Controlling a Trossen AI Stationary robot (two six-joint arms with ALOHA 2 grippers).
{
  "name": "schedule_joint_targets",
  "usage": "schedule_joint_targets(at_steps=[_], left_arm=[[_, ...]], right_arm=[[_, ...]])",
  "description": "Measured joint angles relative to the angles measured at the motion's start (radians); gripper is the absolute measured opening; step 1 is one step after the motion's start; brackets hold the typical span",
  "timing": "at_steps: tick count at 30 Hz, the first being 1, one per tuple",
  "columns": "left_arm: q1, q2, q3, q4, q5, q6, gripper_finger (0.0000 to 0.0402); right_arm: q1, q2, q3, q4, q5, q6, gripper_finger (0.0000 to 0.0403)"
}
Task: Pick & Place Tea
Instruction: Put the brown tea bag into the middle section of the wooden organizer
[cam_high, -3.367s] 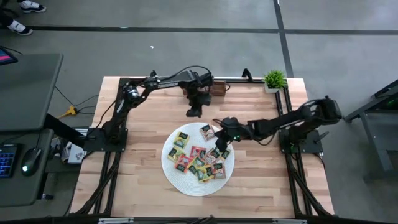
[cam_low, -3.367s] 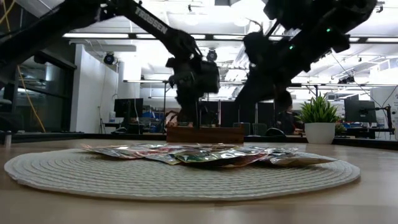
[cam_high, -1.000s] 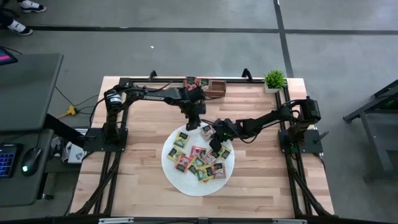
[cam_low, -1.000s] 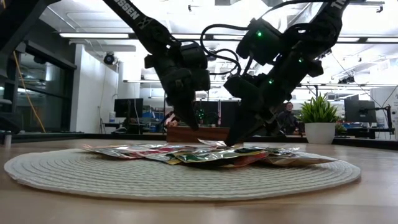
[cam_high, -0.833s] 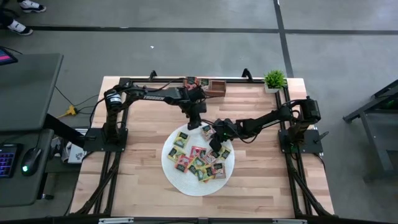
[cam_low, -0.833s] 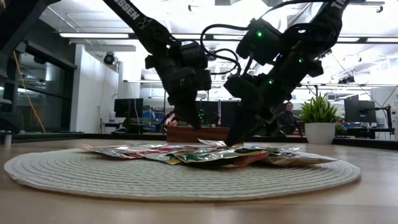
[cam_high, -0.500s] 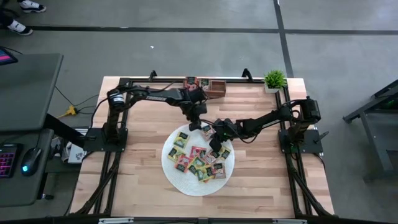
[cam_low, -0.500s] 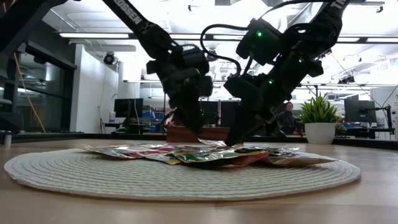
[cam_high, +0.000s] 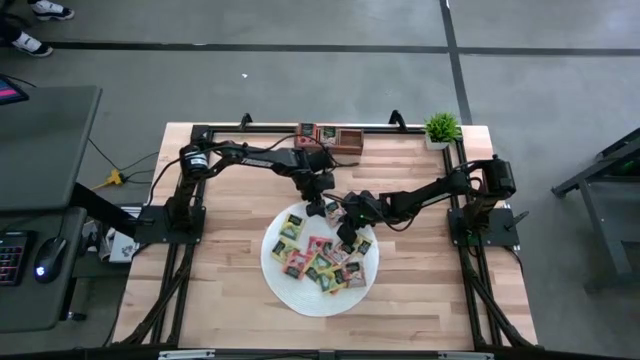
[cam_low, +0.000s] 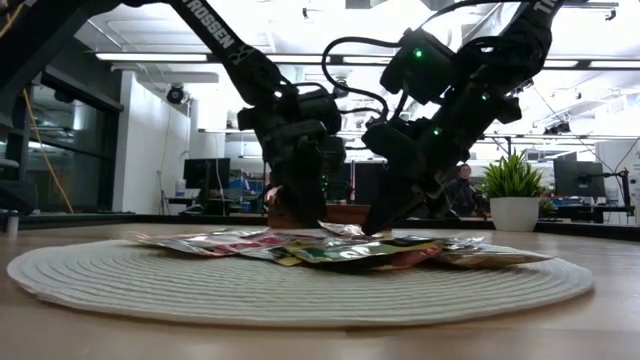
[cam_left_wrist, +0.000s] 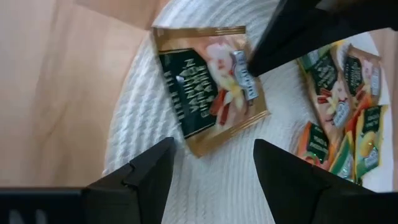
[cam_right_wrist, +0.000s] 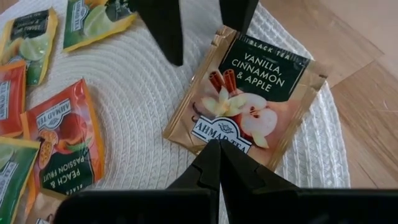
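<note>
The bench (cam_high: 220, 250) is carrying a round mat (cam_high: 285, 285) near its middle, with the tea packets (cam_high: 325, 258) lying flat in a loose heap on it. At the mat's far edge, the left gripper (cam_left_wrist: 211, 165) is hanging with fingers wide, straddling a tan packet (cam_right_wrist: 247, 93), probably to grasp it. This packet is lying skewed, corners toward the mat's rim. The right gripper (cam_right_wrist: 219, 165), fingers pressed together, is touching its edge, seemingly steadying it.
</note>
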Motion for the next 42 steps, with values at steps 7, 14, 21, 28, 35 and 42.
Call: schedule_joint_targets(at_steps=[7, 14, 21, 28, 35, 42], left_arm=[[0.001, 0.001, 0.0, 0.04, 0.026, -0.002, 0.0218], [0.001, 0.001, 0.0, 0.047, 0.052, -0.002, 0.0218], [-0.001, 0.001, 0.0, 0.058, 0.014, -0.003, 0.0218], [0.0, 0.001, 0.0, 0.065, 0.015, -0.003, 0.02], [0.0, 0.001, 0.0, 0.064, -0.002, -0.003, 0.0125], [0.002, 0.001, 0.0, 0.064, -0.002, -0.002, 0.0038]], right_arm=[[0.0, 0.0, 0.0, 0.002, 0.002, -0.016, 0.0], [0.0, 0.001, -0.001, 0.01, 0.003, -0.026, 0.0], [-0.001, 0.001, -0.001, 0.019, 0.003, -0.034, 0.0], [-0.001, 0.001, -0.001, 0.027, 0.003, -0.045, 0.0], [-0.001, 0.001, -0.001, 0.03, 0.003, -0.045, 0.0], [0.0, 0.001, -0.001, 0.031, 0.003, -0.045, 0.0]])
